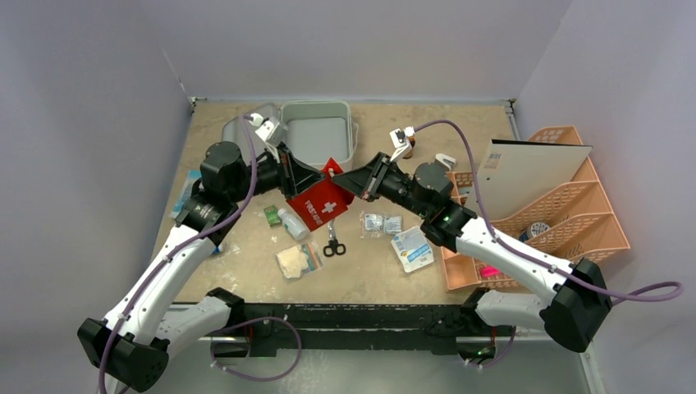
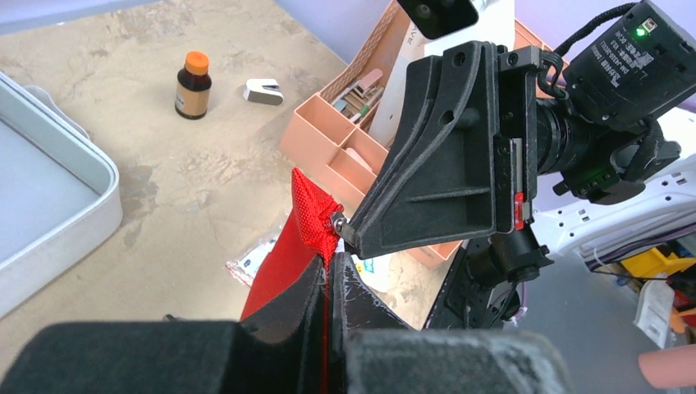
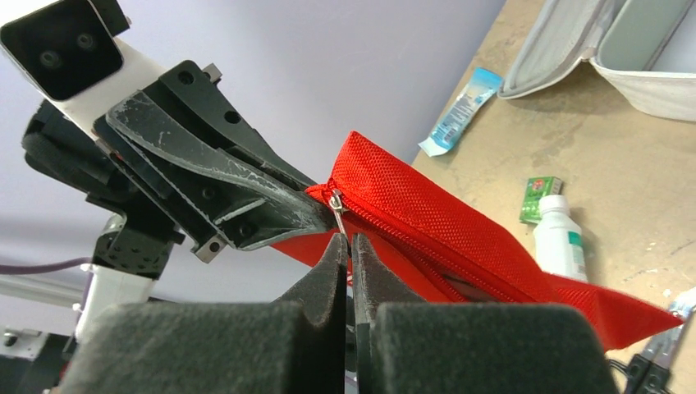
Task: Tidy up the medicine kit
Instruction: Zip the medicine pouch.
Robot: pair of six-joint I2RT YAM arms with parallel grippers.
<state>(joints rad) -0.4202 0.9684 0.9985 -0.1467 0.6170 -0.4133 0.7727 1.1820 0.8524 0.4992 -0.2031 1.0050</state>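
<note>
Medicine kit (image 1: 318, 139) lies open at the far middle of the tabletop (image 1: 238, 271), well apart from both tools, and its grey tray looks bare inside.

Left tool (image 1: 310, 176) is pressed together on one end of a red first aid pouch (image 1: 320, 203), held up off the tabletop. From the right wrist camera, its black fingers (image 3: 279, 215) clamp the fabric just beside the zipper's end. Right tool (image 1: 348, 180) meets it from the opposite side, its jaws closed and seemingly pinching the small silver zipper pull (image 3: 336, 202). Whether the zipper is open, I cannot tell.

Below the pouch, loose supplies lie scattered: a white bottle (image 1: 293, 223), a small green box (image 1: 271, 215), scissors (image 1: 333, 245), blister packs (image 1: 382, 222) and a flat white packet (image 1: 413, 249). A blue tube (image 3: 460, 113) lies near the kit's lid. A brown bottle with an orange cap (image 2: 194, 85) stands toward the far right. A peach lattice organizer (image 1: 566, 213) sits at the right edge.

The task looks to be at an early stage. The kit is opened, but nothing appears packed, so every loose item remains to be placed and the lid closed.

The kit's tray faces up. Its lid leans out to the left, so the hinge is on that side. Its long axis seems to run near to far, along the hinge, though foreshortening makes this uncertain.
</note>
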